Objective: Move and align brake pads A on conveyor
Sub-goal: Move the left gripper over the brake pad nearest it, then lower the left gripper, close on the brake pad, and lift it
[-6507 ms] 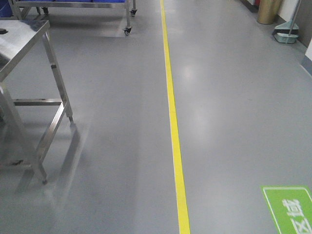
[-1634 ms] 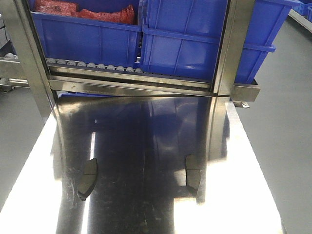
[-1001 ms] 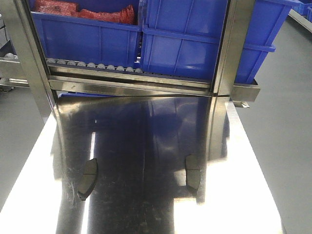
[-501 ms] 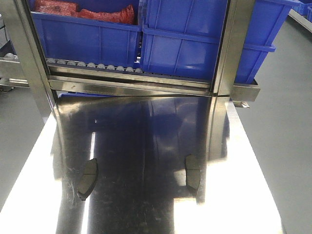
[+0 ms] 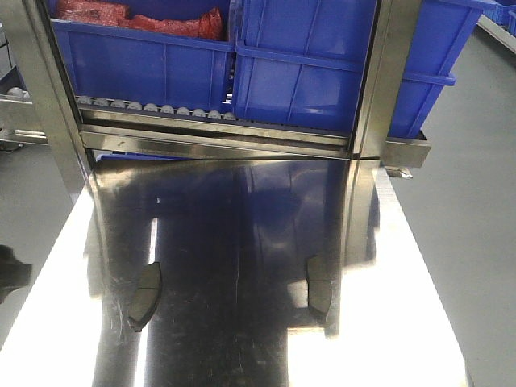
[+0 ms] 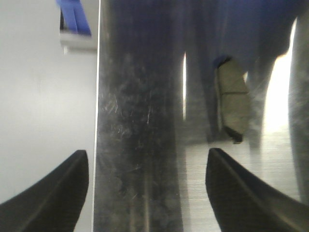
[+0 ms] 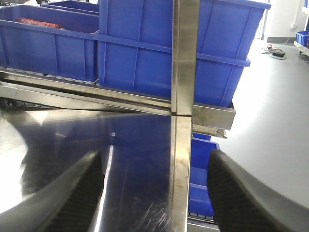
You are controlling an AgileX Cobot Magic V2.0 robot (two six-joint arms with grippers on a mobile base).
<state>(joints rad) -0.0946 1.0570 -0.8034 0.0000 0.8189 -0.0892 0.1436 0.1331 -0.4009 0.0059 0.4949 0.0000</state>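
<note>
step: reach left brake pad [image 5: 145, 296] | left end effector [image 6: 145, 193] spread, over left edge of steel surface [image 5: 242, 218]; pad lies on it, farther right | right end effector [image 7: 154, 193] spread | tip: straddle pad's narrow width, centred, before closing

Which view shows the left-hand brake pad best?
The left wrist view: the left-hand brake pad appears large there, with its groove visible. The front view shows it small but whole; the right wrist view misses it.
</note>
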